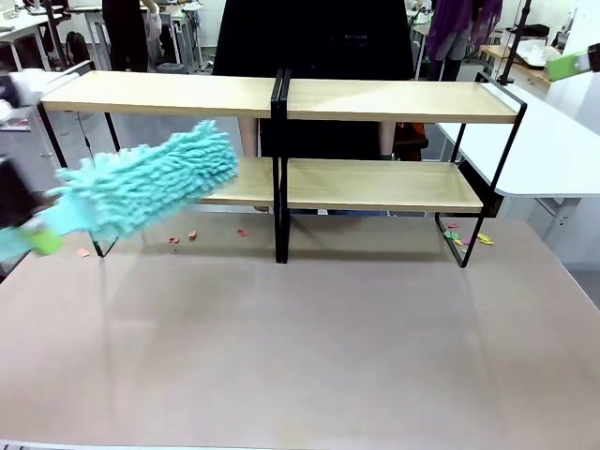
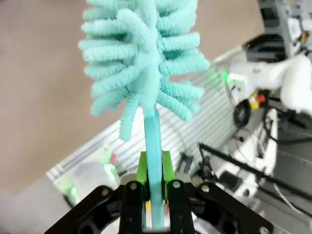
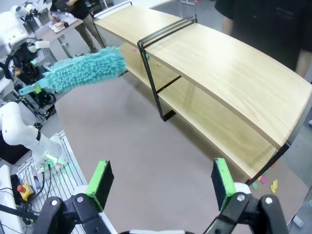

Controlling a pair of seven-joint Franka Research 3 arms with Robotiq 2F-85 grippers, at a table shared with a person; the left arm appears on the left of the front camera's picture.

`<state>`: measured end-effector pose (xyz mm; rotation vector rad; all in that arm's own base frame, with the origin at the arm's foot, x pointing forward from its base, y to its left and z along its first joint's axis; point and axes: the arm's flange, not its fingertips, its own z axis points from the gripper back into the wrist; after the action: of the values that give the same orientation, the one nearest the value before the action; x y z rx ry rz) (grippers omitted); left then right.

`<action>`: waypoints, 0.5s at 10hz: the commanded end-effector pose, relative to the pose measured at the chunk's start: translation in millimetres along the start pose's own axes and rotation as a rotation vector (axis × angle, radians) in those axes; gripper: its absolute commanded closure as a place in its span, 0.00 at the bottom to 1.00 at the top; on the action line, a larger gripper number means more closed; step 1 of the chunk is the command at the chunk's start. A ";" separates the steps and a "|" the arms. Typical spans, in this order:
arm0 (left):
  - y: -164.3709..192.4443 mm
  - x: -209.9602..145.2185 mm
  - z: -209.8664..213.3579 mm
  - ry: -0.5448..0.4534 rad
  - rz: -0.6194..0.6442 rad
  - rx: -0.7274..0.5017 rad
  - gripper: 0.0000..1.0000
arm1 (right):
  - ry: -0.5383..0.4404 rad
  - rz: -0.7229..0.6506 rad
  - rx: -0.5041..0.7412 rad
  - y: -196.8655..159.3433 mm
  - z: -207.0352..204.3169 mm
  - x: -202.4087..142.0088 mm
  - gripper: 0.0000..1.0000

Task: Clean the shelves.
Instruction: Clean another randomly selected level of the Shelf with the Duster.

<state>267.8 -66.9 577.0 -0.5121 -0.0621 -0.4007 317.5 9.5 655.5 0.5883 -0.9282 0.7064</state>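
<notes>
The shelves are two matching two-tier racks, the left one (image 1: 159,94) and the right one (image 1: 394,98), standing side by side at the table's far side; from the right wrist they show as one long run (image 3: 234,73). A fluffy teal duster (image 1: 150,183) hangs tilted in front of the left rack's lower board. My left gripper (image 1: 42,242) at the left edge is shut on its handle (image 2: 155,146), green pads clamping the stem (image 2: 155,195). My right gripper (image 3: 161,183) hovers high over the table's right side, jaws wide open and empty; one of its fingertips (image 1: 574,64) pokes in at the top right.
Small coloured paper scraps (image 1: 183,237) lie on the tabletop under the left rack, more (image 1: 464,239) by the right rack's foot, and a few (image 3: 158,64) on a lower board. A person in dark clothes (image 1: 309,37) stands behind the racks. A white table (image 1: 553,150) adjoins at right.
</notes>
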 end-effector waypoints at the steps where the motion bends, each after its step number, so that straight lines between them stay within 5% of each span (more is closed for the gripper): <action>1: -9.6 54.2 -8.9 0.082 0.022 0.027 0.87 | -0.004 0.001 0.001 0.3 0.2 0.5 0.00; 3: -10.8 80.4 -27.3 0.084 0.095 0.057 0.87 | -0.004 0.001 0.001 0.3 0.2 0.5 0.00; 5: -11.7 100.2 -36.5 -0.016 0.176 0.086 0.87 | -0.004 0.001 0.001 0.3 0.2 0.5 0.00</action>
<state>352.8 -124.2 559.6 -0.4518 -0.0044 -0.2857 317.5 9.4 655.4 0.5882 -0.9281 0.7061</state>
